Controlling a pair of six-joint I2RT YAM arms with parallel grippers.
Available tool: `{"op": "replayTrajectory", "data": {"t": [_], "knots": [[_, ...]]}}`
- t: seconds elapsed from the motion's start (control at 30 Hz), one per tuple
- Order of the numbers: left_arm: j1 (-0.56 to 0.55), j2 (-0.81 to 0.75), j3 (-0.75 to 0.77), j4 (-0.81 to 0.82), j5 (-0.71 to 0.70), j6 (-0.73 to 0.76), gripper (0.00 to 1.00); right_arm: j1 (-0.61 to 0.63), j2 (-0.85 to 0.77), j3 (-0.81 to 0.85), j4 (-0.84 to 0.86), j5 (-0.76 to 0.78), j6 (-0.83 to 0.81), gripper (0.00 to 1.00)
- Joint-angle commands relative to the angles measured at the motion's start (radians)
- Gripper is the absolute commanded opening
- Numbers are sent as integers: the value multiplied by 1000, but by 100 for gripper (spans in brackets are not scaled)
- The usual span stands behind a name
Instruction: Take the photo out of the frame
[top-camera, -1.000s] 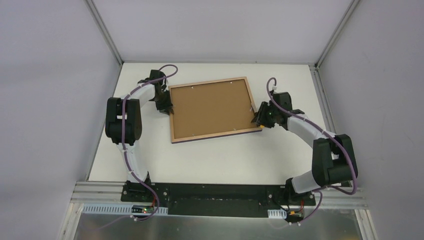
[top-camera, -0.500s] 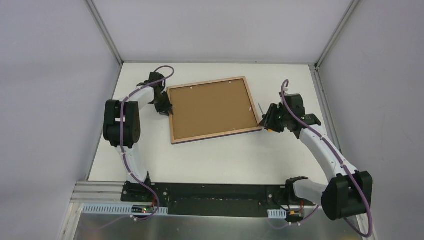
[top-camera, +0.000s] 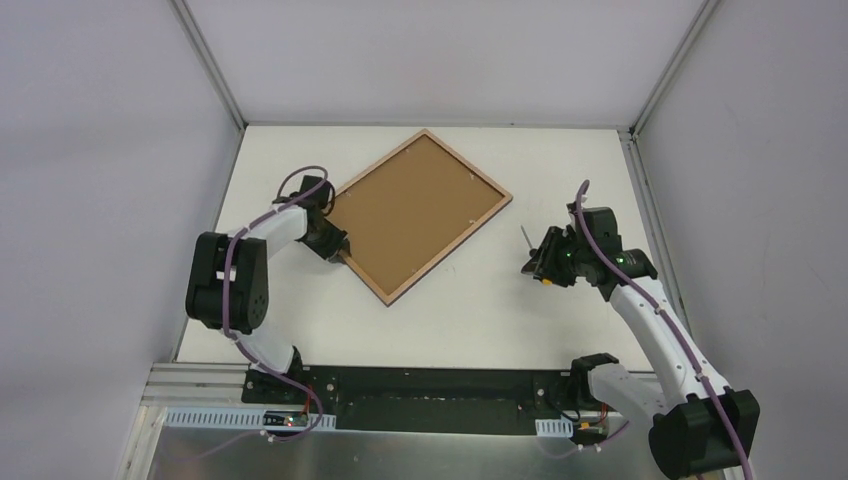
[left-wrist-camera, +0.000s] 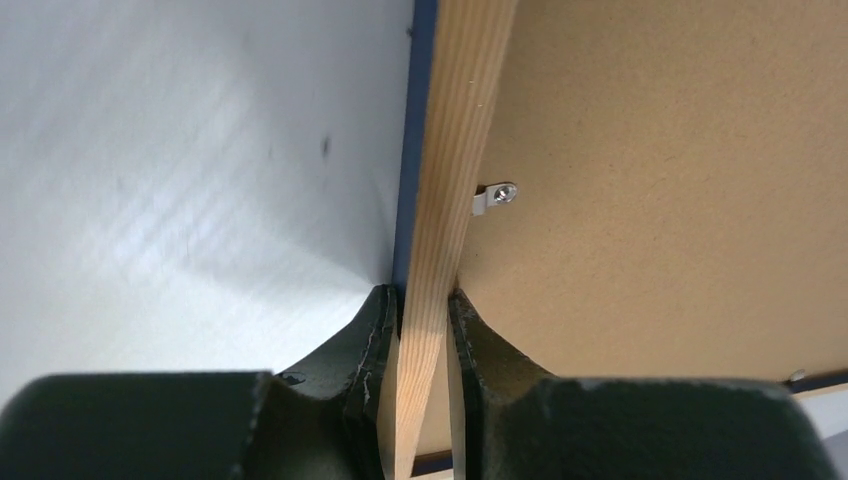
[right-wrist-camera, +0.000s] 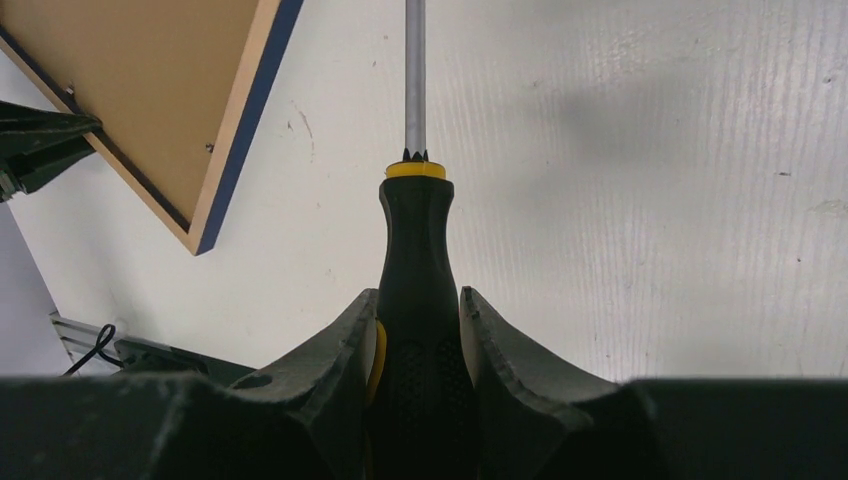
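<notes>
Left wrist: left gripper (left-wrist-camera: 420, 295) pinches frame (left-wrist-camera: 445, 150) edge, clip (left-wrist-camera: 493, 196) just ahead of it; right gripper (right-wrist-camera: 418, 295) clamps screwdriver (right-wrist-camera: 418, 230), frame up-left of its tip, apart; photo unseen, likely underneath. Steer tip to clip, hold frame firm.

No readable text, labels, brands or numbers in any view.

Bare pale grainy wood on frame (left-wrist-camera: 440, 180) rail, navy painted edge. Brown matt fibrous backing board (left-wrist-camera: 680, 150). Shiny metal clip (left-wrist-camera: 495, 193). On screwdriver (right-wrist-camera: 418, 260): black rubbery handle, yellow collar, bright steel shaft. White matt bench (right-wrist-camera: 650, 200), faintly scuffed.
</notes>
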Motion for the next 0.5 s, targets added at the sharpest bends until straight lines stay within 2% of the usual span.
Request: {"op": "replayTrajectory", "data": {"t": [0.0,0.13,0.23,0.27,0.33,0.4,0.47], "knots": [[-147,-104,-82,-112,-41,-359,0,6,-11,38,-24,-42,46,0],[-364,-182,-161,-132,-80,-632,0,8,-41,35,-1,-39,32,0],[-496,-186,-165,-133,-105,-724,0,7,-38,30,8,-55,16,0],[-531,-188,-163,-132,-102,-746,8,8,-34,28,9,-69,13,0],[-575,-198,-153,-131,-87,-769,32,7,-20,32,-2,-85,7,0],[-591,-212,-126,-133,-60,-727,57,7,-13,29,-3,-89,4,0],[-592,-233,-94,-133,-48,-649,72,7,-11,14,25,-92,8,0]]}}
